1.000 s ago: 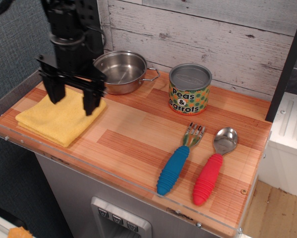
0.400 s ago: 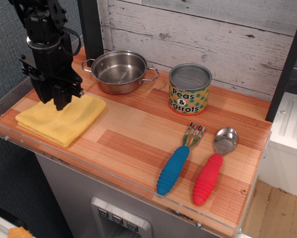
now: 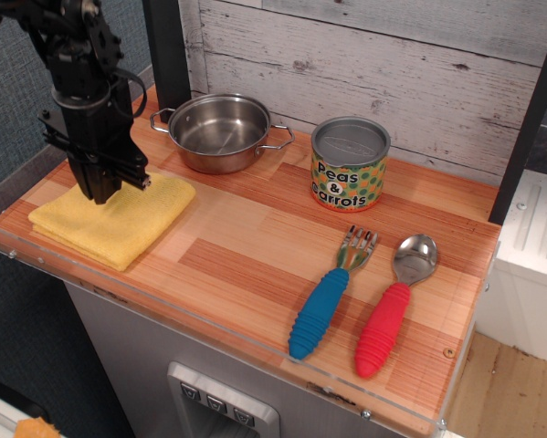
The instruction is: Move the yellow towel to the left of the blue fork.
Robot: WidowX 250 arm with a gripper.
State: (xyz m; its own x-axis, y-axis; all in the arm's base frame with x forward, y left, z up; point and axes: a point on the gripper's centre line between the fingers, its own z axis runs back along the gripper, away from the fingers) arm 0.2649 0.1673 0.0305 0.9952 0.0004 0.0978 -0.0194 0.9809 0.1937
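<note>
The yellow towel (image 3: 109,222) lies folded flat at the left end of the wooden counter. My gripper (image 3: 98,193) stands upright over the towel's back-left part. Its fingers are drawn together in the middle of the rail, with the tips pressed into the cloth, so it looks shut on the towel. The towel does not appear lifted. The blue fork (image 3: 326,297) lies at the front right, handle toward the front edge and tines toward the back. It is far to the right of the towel and the gripper.
A steel pot (image 3: 220,130) stands at the back, just right of the gripper. A peas and carrots can (image 3: 349,164) stands behind the fork. A red-handled spoon (image 3: 390,315) lies right of the fork. A clear rim (image 3: 209,330) edges the counter's front.
The gripper's fingers, wide apart over the towel a second ago, have closed together. The gripper has shifted left and down onto the towel's back-left part. The towel has not moved.
</note>
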